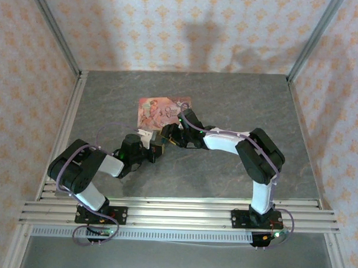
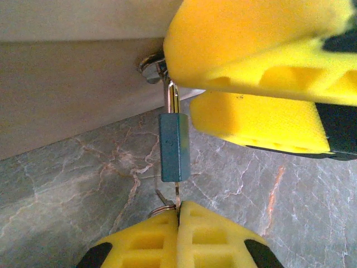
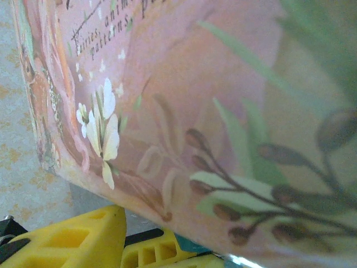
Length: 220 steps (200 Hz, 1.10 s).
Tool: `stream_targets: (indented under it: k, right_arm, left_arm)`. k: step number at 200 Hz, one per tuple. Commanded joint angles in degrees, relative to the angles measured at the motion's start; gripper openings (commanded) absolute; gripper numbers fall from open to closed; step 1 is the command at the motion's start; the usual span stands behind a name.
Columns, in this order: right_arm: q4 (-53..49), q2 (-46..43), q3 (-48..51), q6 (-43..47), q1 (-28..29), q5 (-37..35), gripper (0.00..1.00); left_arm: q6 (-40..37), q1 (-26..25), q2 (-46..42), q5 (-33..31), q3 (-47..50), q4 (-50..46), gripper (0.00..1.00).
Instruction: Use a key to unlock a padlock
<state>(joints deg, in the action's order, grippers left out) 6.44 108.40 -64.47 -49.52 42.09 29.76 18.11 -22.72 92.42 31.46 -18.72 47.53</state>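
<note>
The blue padlock [image 2: 174,146] hangs by its thin shackle from a metal hasp [image 2: 152,66] on the pink tin [image 1: 162,110]. The key [image 2: 177,192] sticks out of the padlock's underside. My left gripper [image 2: 179,207] is shut on the key, with the key ring [image 2: 158,211] beside its fingers. My right gripper [image 3: 125,234] stands open against the tin's side [image 3: 212,111]. Its two yellow fingers [image 2: 262,39] lie just right of the shackle, touching or nearly so, and the padlock body is outside them. A sliver of blue padlock [image 3: 188,245] shows by its inner finger.
The tin's pale side wall [image 2: 72,95] rises close behind the padlock. Both arms meet at mid-table [image 1: 225,171] in front of the tin, the left gripper [image 1: 156,149] just below the right gripper [image 1: 170,133]. Patterned walls enclose the table on three sides.
</note>
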Motion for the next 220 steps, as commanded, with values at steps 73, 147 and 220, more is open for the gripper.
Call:
stream_targets:
  k: [73, 147, 220]
  right_arm:
    - [0.7, 0.4, 3.4, 1.1, 2.1, -2.8, 0.54]
    - [5.7, -1.3, 5.5, 3.1, 2.8, -4.1, 0.58]
    - [9.8, -0.8, 7.5, 2.7, 2.9, -3.5, 0.47]
  left_arm:
    - [-0.4, 1.8, -1.9, 3.9, -0.9, -3.8, 0.0]
    - [-0.3, 2.9, -2.2, 7.5, -1.6, -5.1, 0.0]
    - [0.2, 3.3, -1.8, 9.2, -1.9, -5.0, 0.0]
